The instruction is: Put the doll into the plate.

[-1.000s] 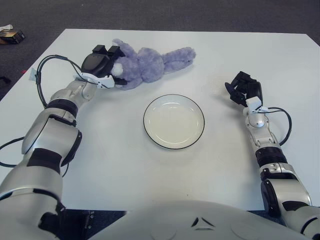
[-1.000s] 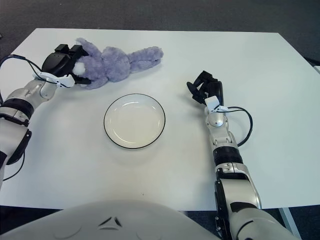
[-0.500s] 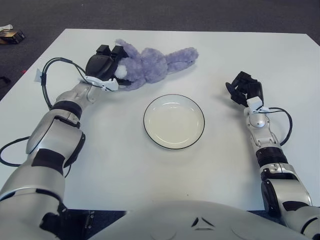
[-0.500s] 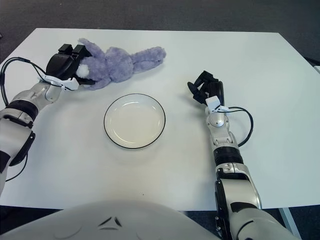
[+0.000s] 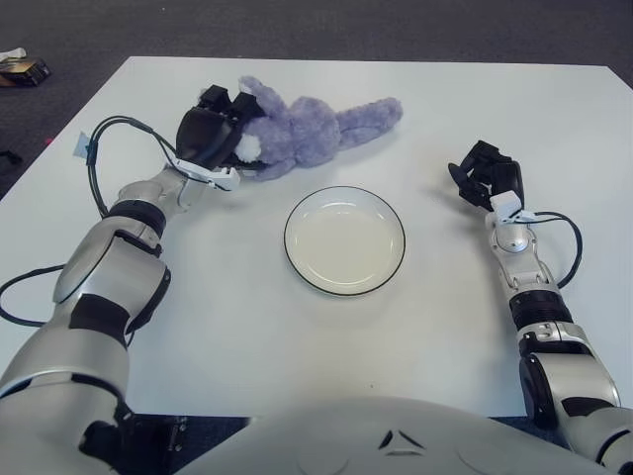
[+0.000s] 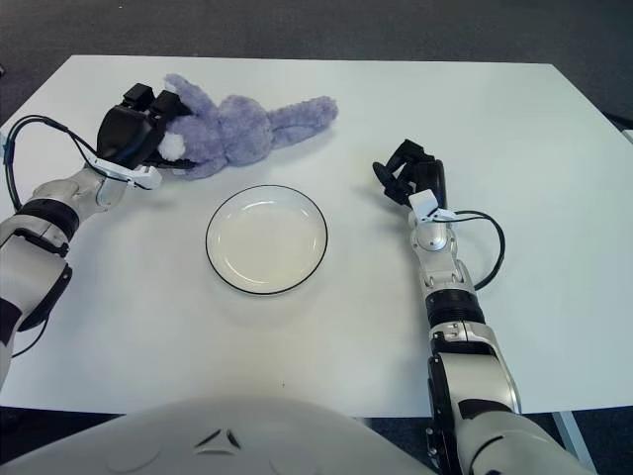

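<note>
White and bare apart from two things, the table (image 5: 247,327) stood on a dark carpeted floor. A purple doll (image 5: 307,127) lay near the far edge on the left, its long ears stretched toward the right, well apart from nothing but the plate (image 5: 344,240), which sat just in front of it at the table's middle. The plate had a dark rim and held nothing.

The left hand (image 5: 210,137) was at the doll's tail end, fingers clamped on the plush there, with the rest of the body trailing across the table. The right hand (image 5: 487,176) showed to the right of the plate, fingers curled and holding nothing.

To do the carry well, the left hand would likely need to lift enough that the trailing ears cleared the plate's rim rather than dragging over it and shoving the plate. Since the doll is limp, releasing it over the plate's centre should let it settle inside.
</note>
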Controlling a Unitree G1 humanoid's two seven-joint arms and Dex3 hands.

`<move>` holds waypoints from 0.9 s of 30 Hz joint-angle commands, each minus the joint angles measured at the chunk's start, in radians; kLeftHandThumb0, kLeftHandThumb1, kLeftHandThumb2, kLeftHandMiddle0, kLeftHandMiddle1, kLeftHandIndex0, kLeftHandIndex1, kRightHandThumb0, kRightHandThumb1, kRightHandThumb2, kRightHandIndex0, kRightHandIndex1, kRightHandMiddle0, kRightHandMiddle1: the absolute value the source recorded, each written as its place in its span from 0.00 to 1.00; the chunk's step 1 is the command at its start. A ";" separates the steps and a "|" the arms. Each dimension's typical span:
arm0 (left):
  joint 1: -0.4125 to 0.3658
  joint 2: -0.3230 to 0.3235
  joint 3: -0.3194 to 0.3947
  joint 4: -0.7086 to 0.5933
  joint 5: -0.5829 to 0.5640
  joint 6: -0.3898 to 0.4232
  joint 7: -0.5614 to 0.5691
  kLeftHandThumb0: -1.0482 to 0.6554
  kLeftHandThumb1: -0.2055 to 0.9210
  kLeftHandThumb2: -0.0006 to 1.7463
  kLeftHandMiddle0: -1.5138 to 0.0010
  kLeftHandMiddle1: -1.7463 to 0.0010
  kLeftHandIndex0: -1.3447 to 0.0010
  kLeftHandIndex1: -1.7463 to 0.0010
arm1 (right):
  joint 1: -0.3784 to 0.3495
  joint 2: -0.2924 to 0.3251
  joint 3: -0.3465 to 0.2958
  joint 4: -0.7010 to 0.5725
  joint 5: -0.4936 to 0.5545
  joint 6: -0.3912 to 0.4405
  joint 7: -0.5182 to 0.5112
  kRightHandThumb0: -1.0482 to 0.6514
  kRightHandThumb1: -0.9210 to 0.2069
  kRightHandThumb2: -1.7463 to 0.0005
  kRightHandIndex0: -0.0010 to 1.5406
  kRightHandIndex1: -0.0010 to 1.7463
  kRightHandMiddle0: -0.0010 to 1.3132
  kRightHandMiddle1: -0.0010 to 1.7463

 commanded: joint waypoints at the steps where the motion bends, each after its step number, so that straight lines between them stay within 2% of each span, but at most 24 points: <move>1: -0.038 -0.005 -0.056 -0.026 0.081 0.082 0.149 0.59 0.99 0.01 0.52 0.00 0.54 0.00 | 0.013 0.024 0.005 -0.135 0.013 0.099 0.026 0.37 0.00 0.75 0.59 1.00 0.54 1.00; 8: -0.045 -0.011 -0.075 -0.009 0.094 0.096 0.189 0.59 1.00 0.01 0.50 0.00 0.53 0.00 | 0.029 0.034 0.000 -0.195 0.006 0.161 0.040 0.37 0.00 0.76 0.58 1.00 0.52 1.00; 11: -0.049 -0.021 -0.082 -0.026 0.105 0.122 0.237 0.60 1.00 0.01 0.49 0.00 0.52 0.00 | -0.006 0.010 0.030 -0.194 -0.040 0.063 0.036 0.35 0.00 0.78 0.55 1.00 0.47 1.00; 15: -0.053 -0.026 -0.090 -0.027 0.109 0.133 0.261 0.60 1.00 0.01 0.47 0.00 0.51 0.00 | -0.029 -0.009 0.044 -0.173 -0.057 -0.002 0.051 0.35 0.00 0.82 0.51 1.00 0.43 0.98; 18: -0.054 -0.028 -0.094 -0.026 0.111 0.137 0.270 0.60 1.00 0.01 0.47 0.00 0.50 0.00 | -0.038 -0.013 0.046 -0.160 -0.052 -0.029 0.065 0.38 0.02 0.84 0.46 1.00 0.42 0.87; 22: -0.055 -0.029 -0.095 -0.024 0.112 0.138 0.273 0.60 1.00 0.01 0.46 0.00 0.50 0.00 | -0.041 -0.013 0.044 -0.149 -0.053 -0.043 0.067 0.39 0.02 0.85 0.45 1.00 0.41 0.82; 25: -0.072 -0.041 -0.116 -0.034 0.136 0.151 0.295 0.60 1.00 0.02 0.46 0.00 0.50 0.00 | -0.081 -0.023 0.049 -0.157 0.042 -0.052 0.199 0.40 0.01 0.86 0.39 0.98 0.40 0.82; 27: -0.077 -0.045 -0.123 -0.036 0.143 0.153 0.300 0.60 1.00 0.02 0.46 0.00 0.49 0.00 | -0.094 -0.027 0.047 -0.166 0.067 -0.044 0.240 0.52 0.01 0.87 0.39 0.88 0.36 0.75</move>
